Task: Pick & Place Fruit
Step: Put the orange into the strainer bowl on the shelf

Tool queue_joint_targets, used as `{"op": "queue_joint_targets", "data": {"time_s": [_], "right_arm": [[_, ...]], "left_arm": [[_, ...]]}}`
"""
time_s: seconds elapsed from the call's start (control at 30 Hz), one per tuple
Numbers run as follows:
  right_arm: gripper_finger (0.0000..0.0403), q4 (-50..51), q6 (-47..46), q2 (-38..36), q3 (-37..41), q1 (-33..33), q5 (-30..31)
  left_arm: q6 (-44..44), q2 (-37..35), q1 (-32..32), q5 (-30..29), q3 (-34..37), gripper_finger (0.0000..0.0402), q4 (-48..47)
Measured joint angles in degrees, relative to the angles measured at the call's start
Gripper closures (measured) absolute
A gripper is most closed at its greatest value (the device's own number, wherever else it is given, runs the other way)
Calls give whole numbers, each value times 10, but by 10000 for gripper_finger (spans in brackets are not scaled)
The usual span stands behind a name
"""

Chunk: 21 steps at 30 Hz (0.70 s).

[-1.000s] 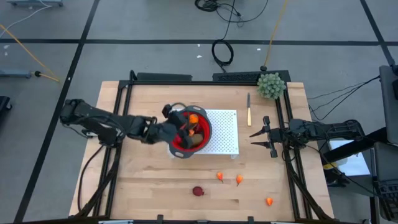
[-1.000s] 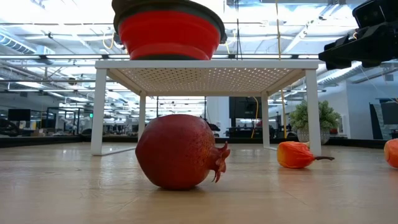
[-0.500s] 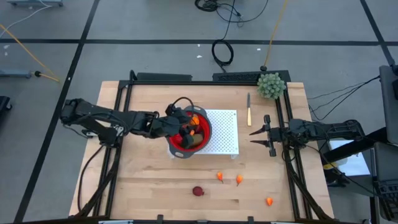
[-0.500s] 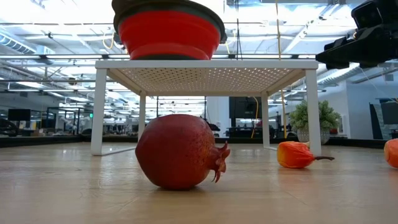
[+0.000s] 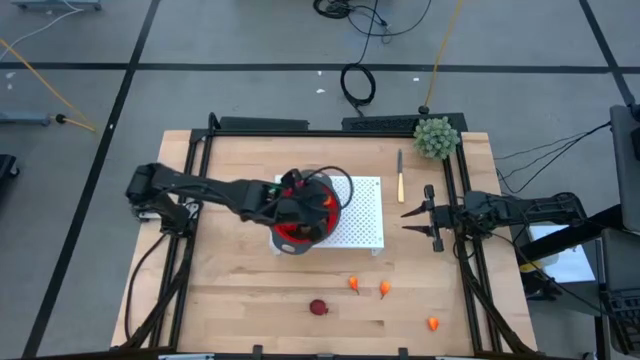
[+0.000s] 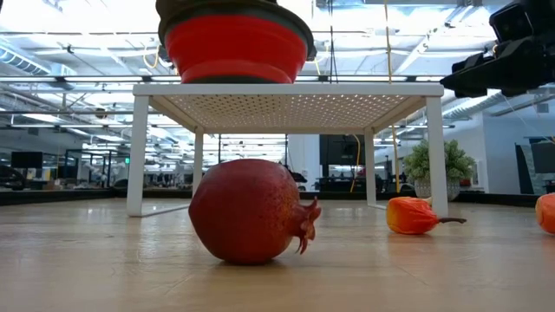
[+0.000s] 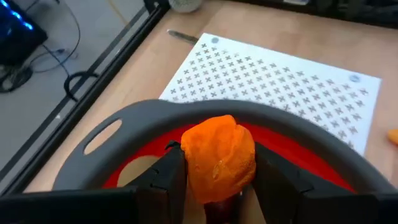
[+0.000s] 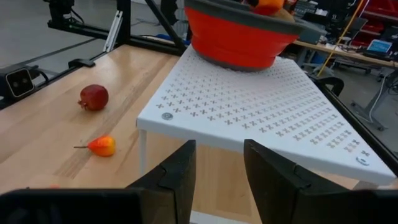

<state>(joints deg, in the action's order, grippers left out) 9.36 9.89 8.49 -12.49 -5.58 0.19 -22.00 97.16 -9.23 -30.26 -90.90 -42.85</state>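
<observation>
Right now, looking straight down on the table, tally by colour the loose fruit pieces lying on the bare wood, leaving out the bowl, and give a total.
Dark red: 1, the dark red fruit
Orange: 3, the left orange piece, the middle orange piece, the right orange piece
Total: 4

The dark left arm (image 5: 215, 192) covered most of the red collapsible bowl's (image 5: 297, 236) contents; the low camera's frame cut off the grey bowl rim (image 6: 232, 7) and a round orange fruit (image 6: 547, 212).
</observation>
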Motion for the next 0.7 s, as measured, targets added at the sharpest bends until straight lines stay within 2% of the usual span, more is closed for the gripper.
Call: {"op": "queue_joint_targets", "data": {"time_s": [0.23, 0.43, 0.6, 0.7], "right_arm": [[273, 4, 0, 1, 0, 0, -1], [273, 4, 0, 3, 0, 0, -1], [273, 4, 0, 3, 0, 0, -1], [273, 4, 0, 3, 0, 0, -1]], "left_arm": [[-8, 42, 3, 22, -42, 254, -56], [-25, 41, 3, 27, -43, 254, -77], [-21, 41, 3, 70, -43, 254, -84], [-24, 41, 2, 76, -43, 254, -84]]}}
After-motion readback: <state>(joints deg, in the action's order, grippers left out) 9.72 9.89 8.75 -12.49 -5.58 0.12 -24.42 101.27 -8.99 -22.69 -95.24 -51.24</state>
